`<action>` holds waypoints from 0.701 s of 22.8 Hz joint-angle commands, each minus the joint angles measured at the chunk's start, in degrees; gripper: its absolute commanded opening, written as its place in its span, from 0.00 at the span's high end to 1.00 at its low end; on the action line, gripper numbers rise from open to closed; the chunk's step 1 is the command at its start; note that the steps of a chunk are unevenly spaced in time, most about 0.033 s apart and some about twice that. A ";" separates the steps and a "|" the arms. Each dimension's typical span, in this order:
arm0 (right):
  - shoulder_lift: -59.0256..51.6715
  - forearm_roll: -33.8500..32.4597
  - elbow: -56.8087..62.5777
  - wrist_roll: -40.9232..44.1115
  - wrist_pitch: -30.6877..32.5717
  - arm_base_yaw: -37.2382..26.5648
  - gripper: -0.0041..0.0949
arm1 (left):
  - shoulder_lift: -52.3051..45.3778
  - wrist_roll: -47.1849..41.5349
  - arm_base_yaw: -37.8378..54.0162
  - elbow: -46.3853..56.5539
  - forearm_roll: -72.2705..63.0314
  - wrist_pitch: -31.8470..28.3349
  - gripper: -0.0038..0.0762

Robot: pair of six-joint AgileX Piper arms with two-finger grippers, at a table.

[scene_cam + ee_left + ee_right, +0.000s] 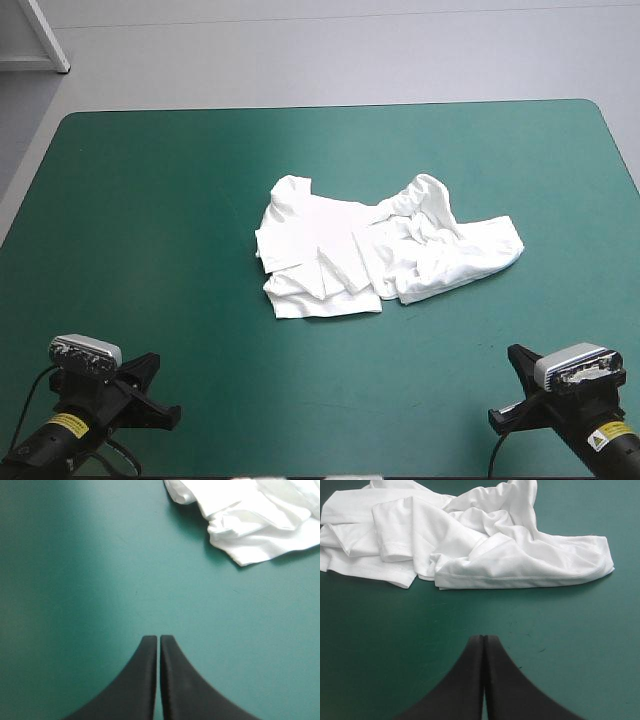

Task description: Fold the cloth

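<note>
The white T-shirt [380,245] lies as a crumpled heap a little right of the table's middle, with folds overlapping and one hem curving along its near right side. My left gripper [160,392] sits low near the front left corner, shut, and holds nothing. In the left wrist view its black fingers [158,640] meet in a point over bare cover, and the T-shirt [255,530] lies well ahead to one side. My right gripper [510,388] rests near the front right corner. It is shut and holds nothing [484,638], with the T-shirt's hem [520,577] a short way ahead.
The teal-green cover [150,220] shows on every side of the heap. Its far edge and rounded corners lie toward the back, well beyond the T-shirt.
</note>
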 commanded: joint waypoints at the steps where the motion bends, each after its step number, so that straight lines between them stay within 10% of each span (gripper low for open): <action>1: 0.55 0.80 -1.66 -0.18 -3.95 0.21 0.98 | 1.47 0.84 -0.07 -2.73 -4.80 -1.60 0.91; 7: 0.55 0.80 -1.66 -0.18 -3.95 0.21 0.98 | 17.63 9.17 -0.07 -6.52 -24.40 -2.00 0.30; 16: 0.55 0.80 -1.66 -0.18 -3.95 0.21 0.98 | 40.51 23.18 -0.07 -12.03 -37.93 -3.12 0.30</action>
